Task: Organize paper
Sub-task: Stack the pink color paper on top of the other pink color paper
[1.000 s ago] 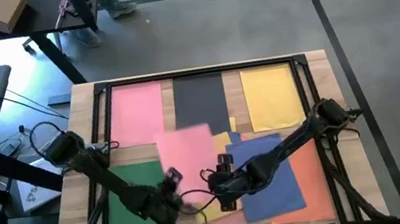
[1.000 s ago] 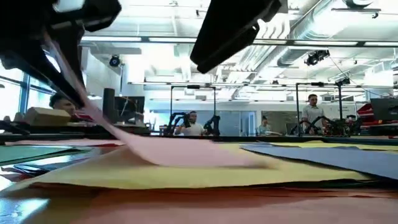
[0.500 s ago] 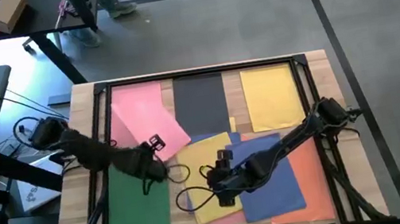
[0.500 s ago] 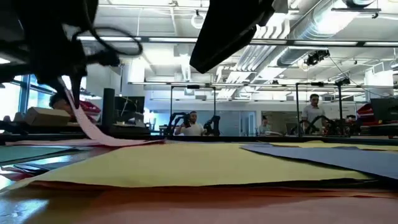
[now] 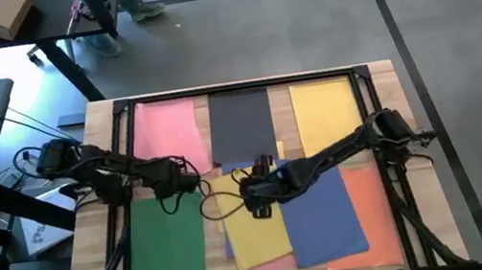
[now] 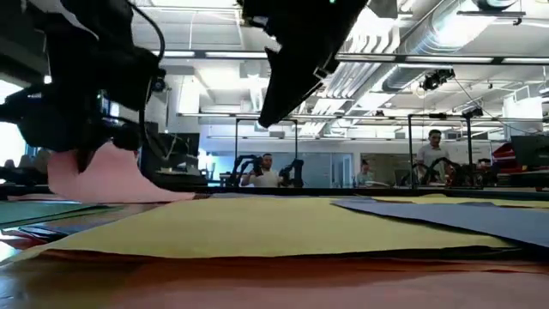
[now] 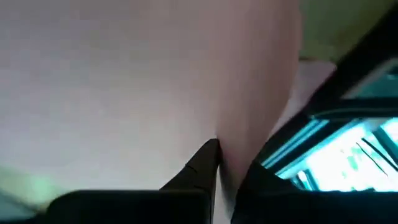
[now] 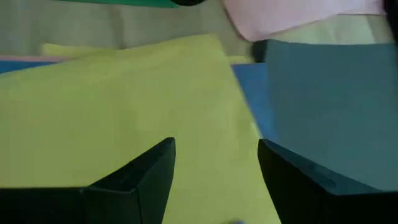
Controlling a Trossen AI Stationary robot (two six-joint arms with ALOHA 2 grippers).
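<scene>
the task is judged to be partly done. in the high view a pink sheet [image 5: 166,130], a dark grey sheet [image 5: 239,119] and a yellow sheet [image 5: 326,114] are laid side by side along the far edge of the table [image 5: 385,73], and a green sheet [image 5: 166,249] is set alone at the near left; these appear sorted. a loose yellow sheet [image 5: 253,225], a blue sheet [image 5: 327,218], an orange sheet [image 5: 369,207] and a pink edge showing beneath them are overlapped just below and beside the right gripper [image 5: 260,190], so that pile is left to be separated. the left gripper [image 5: 173,177] is held at the near edge of the far pink pile, and a loose pink sheet [image 7: 124,81] is clamped between its closed fingers, as is shown only in the left wrist view, where the paper is pinched at the fingertip [image 7: 208,155]. the sheet is seen in the low view [image 6: 103,176] hanging from that gripper and curling down onto the table, which the overhead picture does not reveal; there it blends with the pile below. the right gripper is shown with its fingers [image 8: 143,174] spread apart and holding nothing, hovering over the loose yellow sheet, with blue just beside it; this openness cannot be read from above. people's faces are seen in the room behind only in the low view.
</scene>
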